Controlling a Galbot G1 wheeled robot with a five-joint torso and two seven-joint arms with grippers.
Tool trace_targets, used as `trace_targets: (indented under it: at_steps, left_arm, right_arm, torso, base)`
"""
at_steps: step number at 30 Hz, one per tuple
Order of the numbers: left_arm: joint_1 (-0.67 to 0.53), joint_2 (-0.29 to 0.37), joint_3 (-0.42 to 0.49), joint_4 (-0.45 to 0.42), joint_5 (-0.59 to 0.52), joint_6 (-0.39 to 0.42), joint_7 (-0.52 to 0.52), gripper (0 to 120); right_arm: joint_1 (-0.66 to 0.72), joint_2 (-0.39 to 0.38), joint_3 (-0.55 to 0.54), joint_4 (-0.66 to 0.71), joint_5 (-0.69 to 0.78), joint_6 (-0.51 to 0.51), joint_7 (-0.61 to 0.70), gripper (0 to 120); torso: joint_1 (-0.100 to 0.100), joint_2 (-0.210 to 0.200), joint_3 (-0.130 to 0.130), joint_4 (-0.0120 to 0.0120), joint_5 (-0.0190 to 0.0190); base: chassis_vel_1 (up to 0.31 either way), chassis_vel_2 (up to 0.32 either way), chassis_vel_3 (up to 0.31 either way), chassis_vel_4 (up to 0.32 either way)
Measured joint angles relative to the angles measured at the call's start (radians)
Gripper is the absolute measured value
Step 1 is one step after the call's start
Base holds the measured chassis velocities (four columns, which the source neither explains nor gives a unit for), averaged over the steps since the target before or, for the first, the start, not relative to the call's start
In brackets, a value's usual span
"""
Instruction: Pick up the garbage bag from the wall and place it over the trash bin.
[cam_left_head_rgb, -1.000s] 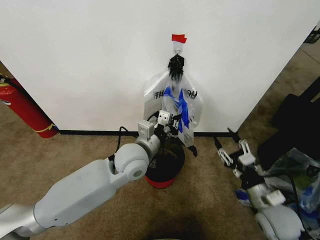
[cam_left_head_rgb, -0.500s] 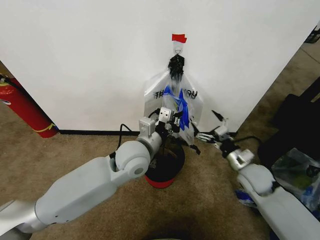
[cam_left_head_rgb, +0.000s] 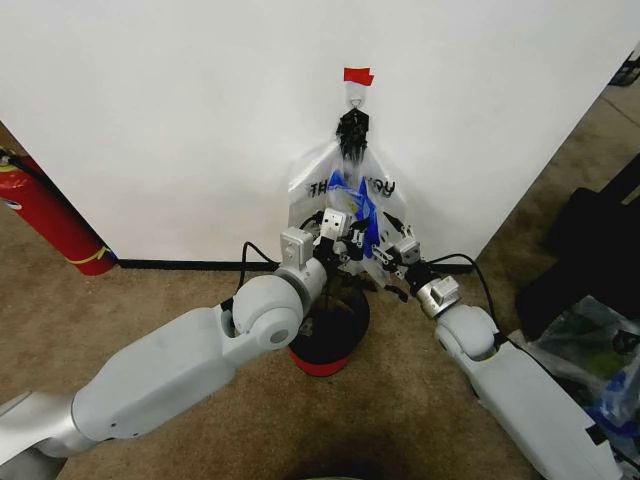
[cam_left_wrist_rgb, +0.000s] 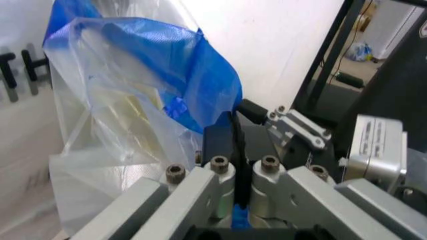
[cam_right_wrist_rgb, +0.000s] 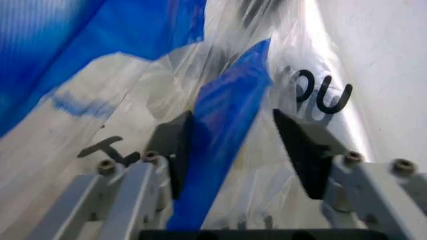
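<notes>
The garbage bag (cam_left_head_rgb: 358, 205), clear with blue patches, hangs from a hook (cam_left_head_rgb: 356, 96) on the white wall (cam_left_head_rgb: 180, 120) under red tape (cam_left_head_rgb: 357, 75). A whitish "THANK YOU" bag (cam_left_head_rgb: 308, 186) hangs with it. My left gripper (cam_left_head_rgb: 348, 244) is shut on the bag's lower blue part; the left wrist view has its fingers (cam_left_wrist_rgb: 233, 145) pressed together under the blue film (cam_left_wrist_rgb: 133, 75). My right gripper (cam_left_head_rgb: 384, 254) is open, and a blue strip of the bag (cam_right_wrist_rgb: 227, 115) lies between its pads (cam_right_wrist_rgb: 301, 147). Right below stands the black mesh trash bin (cam_left_head_rgb: 345, 325) with a red base.
A red fire extinguisher (cam_left_head_rgb: 48, 220) leans at the left by the black baseboard (cam_left_head_rgb: 170, 265). Dark bags (cam_left_head_rgb: 590, 235) and a plastic bag of items (cam_left_head_rgb: 590, 345) lie on the carpet to the right. The wall ends at a corner on the right.
My right arm has swung in from the floor on the right, up to the hanging bag, and its open fingers now straddle the blue strip. The left gripper has barely moved.
</notes>
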Motion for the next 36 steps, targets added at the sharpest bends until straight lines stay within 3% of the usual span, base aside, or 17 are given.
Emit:
trace_targets:
  at_steps: [5, 7, 9, 12, 26, 36]
  left_arm:
    - [0.008, 0.003, -0.001, 0.000, 0.005, -0.001, 0.000, 0]
    - [0.015, 0.006, -0.008, 0.000, 0.008, -0.003, 0.000, 0]
    - [0.017, 0.008, -0.010, 0.000, 0.009, -0.004, -0.001, 0]
    - [0.038, 0.022, -0.027, -0.010, 0.010, -0.008, -0.001, 0]
    - [0.167, 0.096, -0.150, -0.136, -0.011, -0.021, -0.011, 0]
    - [0.279, 0.187, -0.306, -0.303, -0.090, -0.022, -0.024, 0]
  right_arm:
    - [0.000, -0.001, -0.001, 0.002, -0.002, 0.003, 0.010, 29]
    - [-0.013, -0.003, 0.005, 0.011, -0.001, 0.006, 0.018, 17]
    - [-0.017, -0.004, 0.008, 0.014, -0.001, 0.006, 0.020, 15]
    - [-0.048, -0.005, 0.028, 0.032, 0.010, 0.008, 0.034, 0]
    - [-0.221, -0.035, 0.153, 0.232, 0.073, 0.001, 0.060, 0]
    - [-0.390, -0.064, 0.279, 0.372, 0.099, 0.013, 0.046, 0]
  torso:
    - [0.000, 0.000, 0.000, 0.0001, 0.0000]
    - [0.000, 0.000, 0.000, 0.0001, 0.0000]
    - [0.000, 0.000, 0.000, 0.0000, 0.0000]
    - [0.000, 0.000, 0.000, 0.0000, 0.0000]
    - [0.000, 0.000, 0.000, 0.0002, 0.0000]
    - [0.000, 0.000, 0.000, 0.0001, 0.0000]
  base:
    - [0.000, 0.000, 0.000, 0.000]
    - [0.000, 0.000, 0.000, 0.000]
    - [0.000, 0.000, 0.000, 0.000]
    - [0.000, 0.000, 0.000, 0.000]
    - [0.000, 0.000, 0.000, 0.000]
    - [0.000, 0.000, 0.000, 0.000]
